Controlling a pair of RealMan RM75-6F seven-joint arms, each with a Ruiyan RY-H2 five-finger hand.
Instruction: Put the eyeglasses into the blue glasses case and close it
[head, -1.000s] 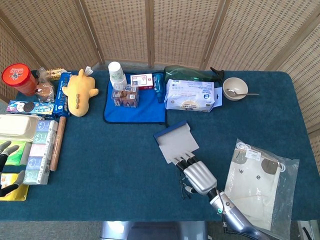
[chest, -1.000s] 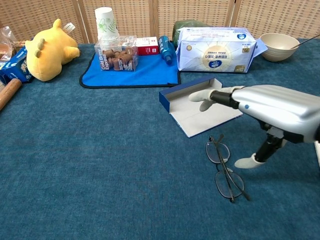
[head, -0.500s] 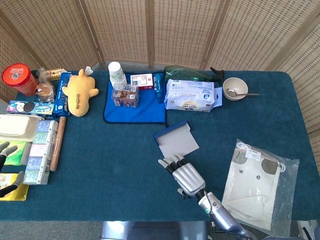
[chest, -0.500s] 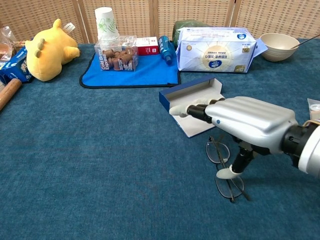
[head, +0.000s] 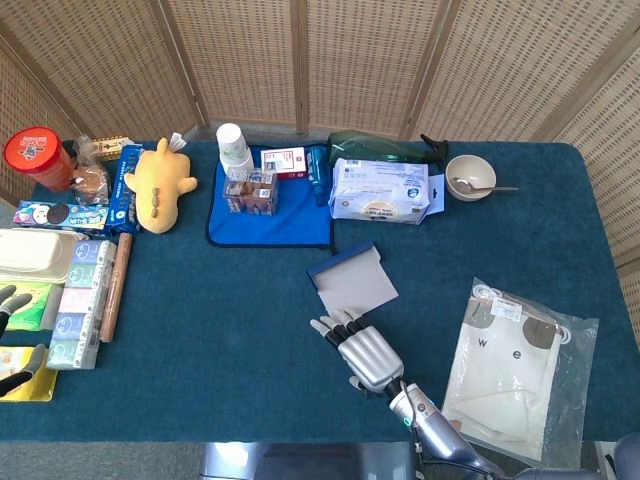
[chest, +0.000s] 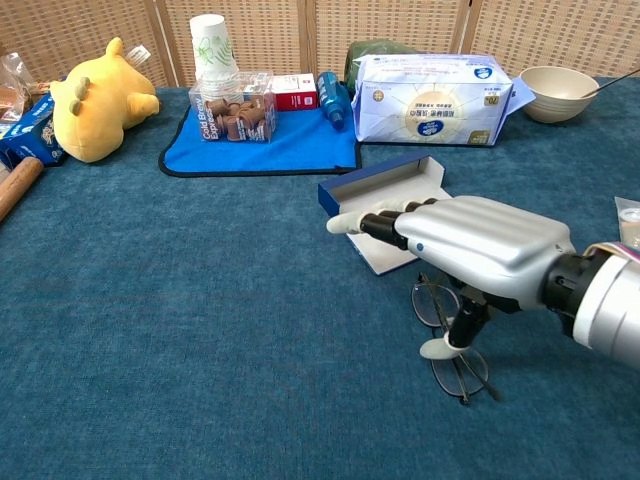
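My right hand (chest: 470, 245), fingers spread, holds nothing above the eyeglasses (chest: 450, 345), whose long axis runs toward the counter's (chest: 200, 330) near edge.

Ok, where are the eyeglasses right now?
In the chest view, the eyeglasses lie on the table's right side, under the right hand, just in front of the open blue glasses case.

Table (chest: 150, 330): deep teal cloth, plain.
Right robot hand (chest: 470, 245): silver shell, black joints, pale cream tips.
Eyeglasses (chest: 450, 345): thin dark wire frame, clear lenses.
Glasses case (chest: 385, 195): blue outside, light grey lining.
Plush toy (chest: 95, 100): yellow, far left.
Mat (chest: 270, 145): bright blue, dark edging.
Tissue pack (chest: 430, 100): white with blue print.
Bowl (chest: 560, 92): cream, far right.
Screen (head: 320, 60): tan woven wicker.
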